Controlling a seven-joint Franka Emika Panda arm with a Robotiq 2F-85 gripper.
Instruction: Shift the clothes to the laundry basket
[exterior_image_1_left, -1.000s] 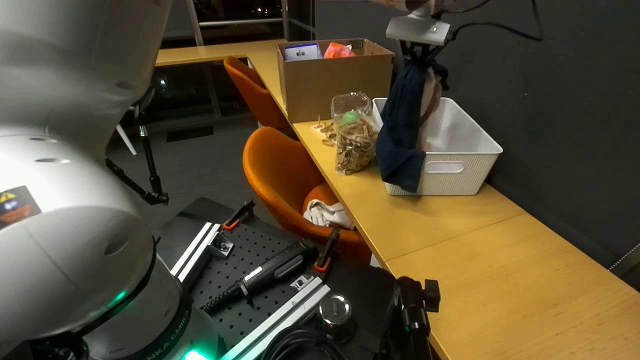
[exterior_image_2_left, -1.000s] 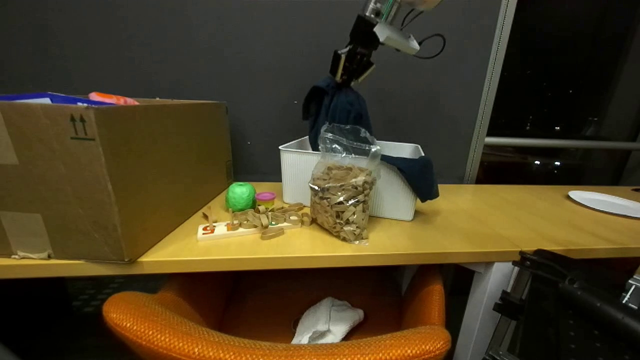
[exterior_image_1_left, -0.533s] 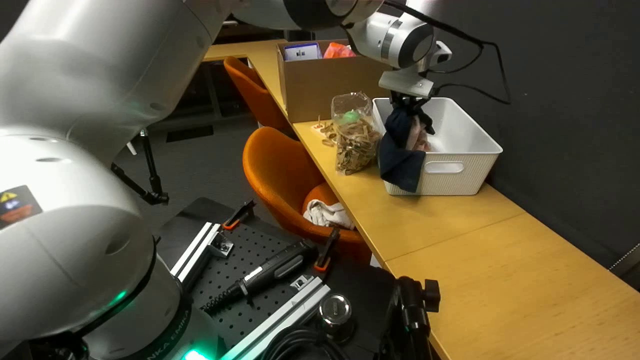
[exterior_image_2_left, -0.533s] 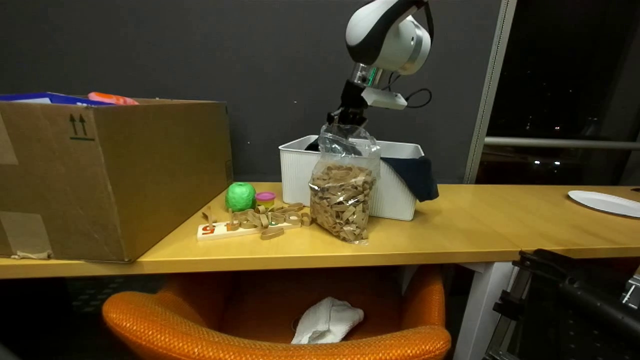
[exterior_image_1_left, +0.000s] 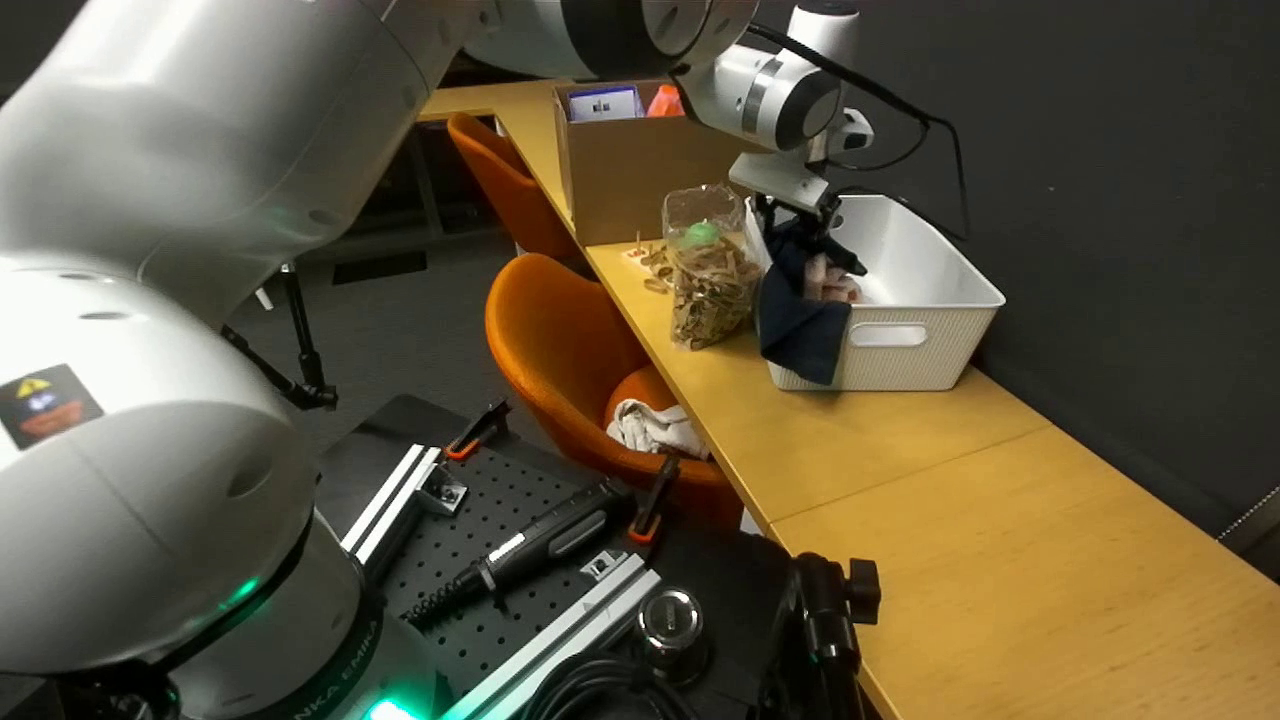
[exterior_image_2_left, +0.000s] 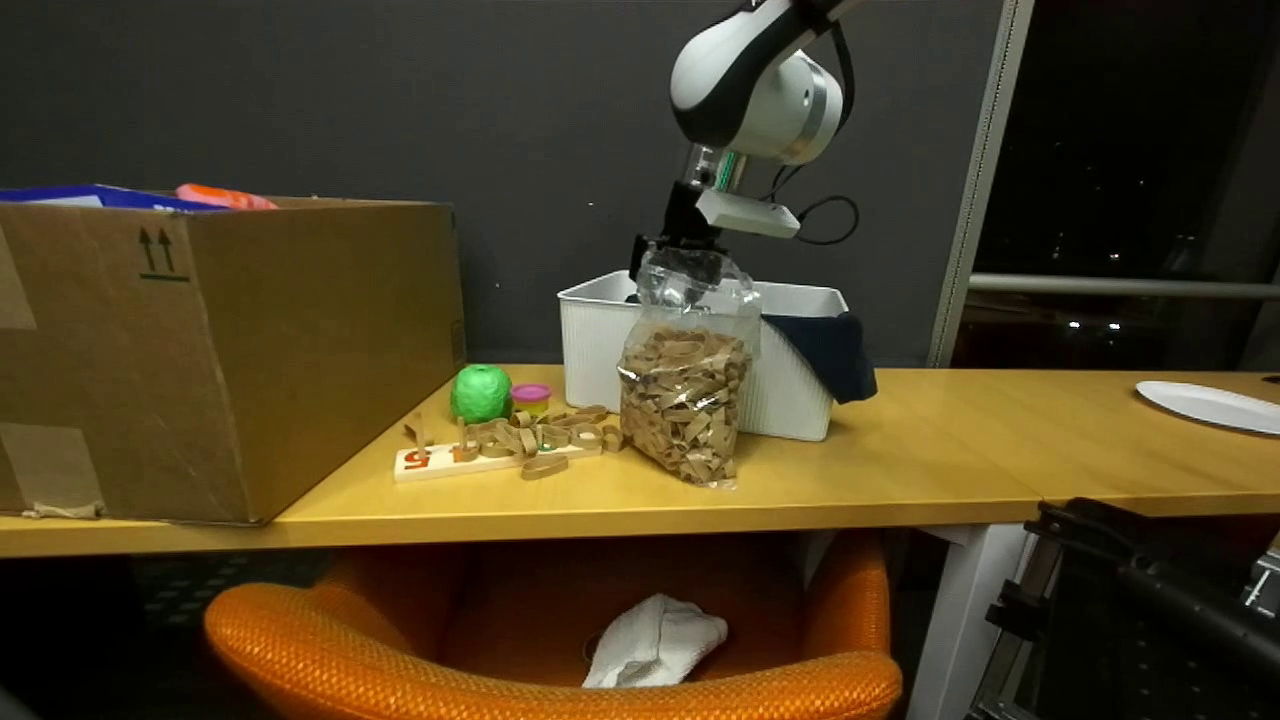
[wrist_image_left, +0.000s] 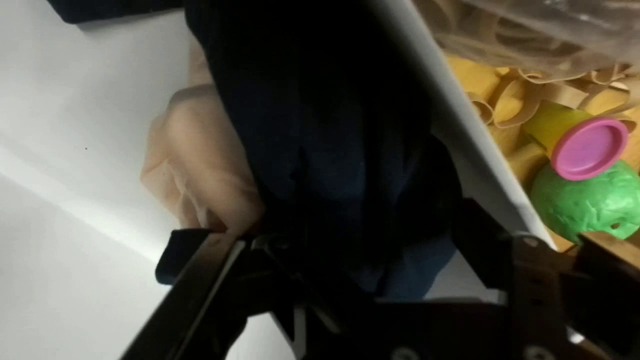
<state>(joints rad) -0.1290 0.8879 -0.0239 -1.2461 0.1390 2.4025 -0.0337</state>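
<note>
The dark navy clothes (exterior_image_1_left: 803, 325) with a tan piece (exterior_image_1_left: 832, 286) lie partly inside the white laundry basket (exterior_image_1_left: 920, 365). One navy end (exterior_image_2_left: 828, 352) drapes over the rim and hangs outside the wall. My gripper (exterior_image_1_left: 806, 240) is low at the basket's mouth, pointing down, its jaws spread apart. In the wrist view the navy cloth (wrist_image_left: 320, 125) lies loosely between and beneath the parted fingers, near the basket's side wall (wrist_image_left: 465, 110). The tan cloth (wrist_image_left: 205, 145) rests on the basket's inside. A clear bag hides the fingertips in an exterior view.
A clear bag of tan strips (exterior_image_2_left: 685, 400) leans close to the basket. Beside it are a green ball (exterior_image_2_left: 481, 393), a pink-lidded tub (exterior_image_2_left: 531, 399) and a number board (exterior_image_2_left: 500, 460). A cardboard box (exterior_image_2_left: 340, 360) stands farther along; a plate (exterior_image_2_left: 1215, 408) is at the far end.
My gripper has come down from above the basket with the clothes, shifted slightly toward the bag side and opened. The upper cloth has sunk into the basket; the overhanging end stays put.
</note>
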